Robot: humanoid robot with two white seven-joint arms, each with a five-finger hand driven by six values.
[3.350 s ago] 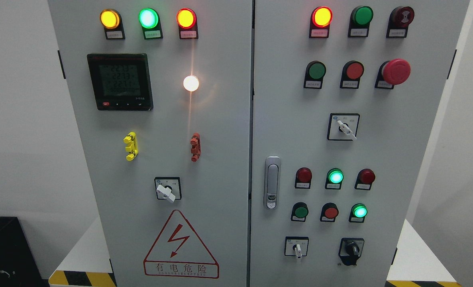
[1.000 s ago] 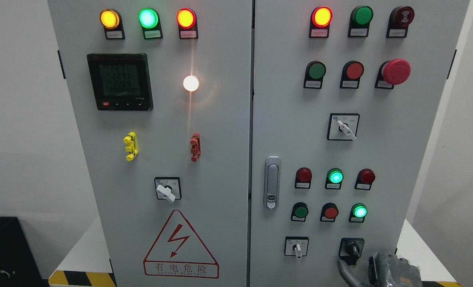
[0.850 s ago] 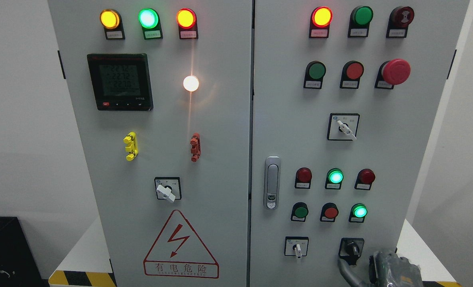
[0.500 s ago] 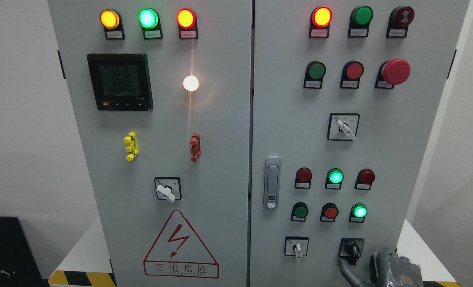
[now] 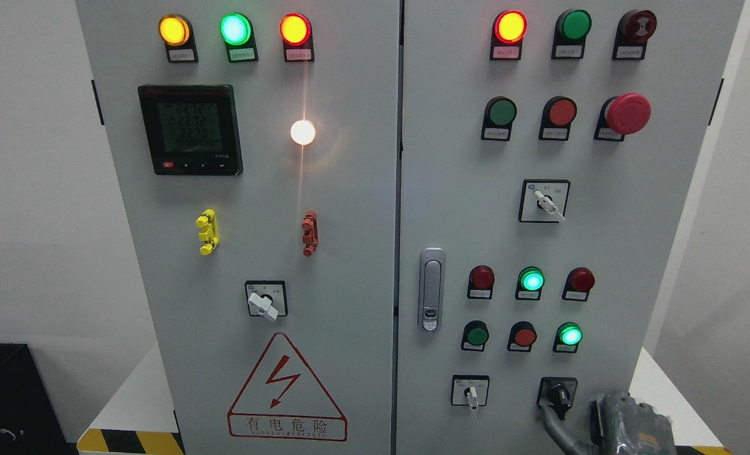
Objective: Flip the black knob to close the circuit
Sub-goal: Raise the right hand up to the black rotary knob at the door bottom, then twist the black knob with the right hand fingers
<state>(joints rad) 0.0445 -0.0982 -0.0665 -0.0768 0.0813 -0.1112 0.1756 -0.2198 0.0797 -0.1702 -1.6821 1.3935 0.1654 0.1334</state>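
The black knob [image 5: 558,395] sits on its black plate at the lower right of the grey cabinet's right door [image 5: 469,208], its pointer roughly upright. My right hand [image 5: 630,424] comes up from the bottom edge just right of and below the knob. One grey finger [image 5: 555,426] stretches up and left, its tip just under the knob's plate. The hand holds nothing and most of it is cut off by the frame. The left hand is out of view.
A white-lever selector switch [image 5: 471,393] sits left of the knob. Red and green push buttons [image 5: 525,335] are above it. A door latch [image 5: 431,289] is at the door's left edge. A red emergency stop [image 5: 627,113] juts out at the upper right.
My right hand has come into view at the bottom right and crept slightly up toward the knob. The knob's pointer looks unchanged.
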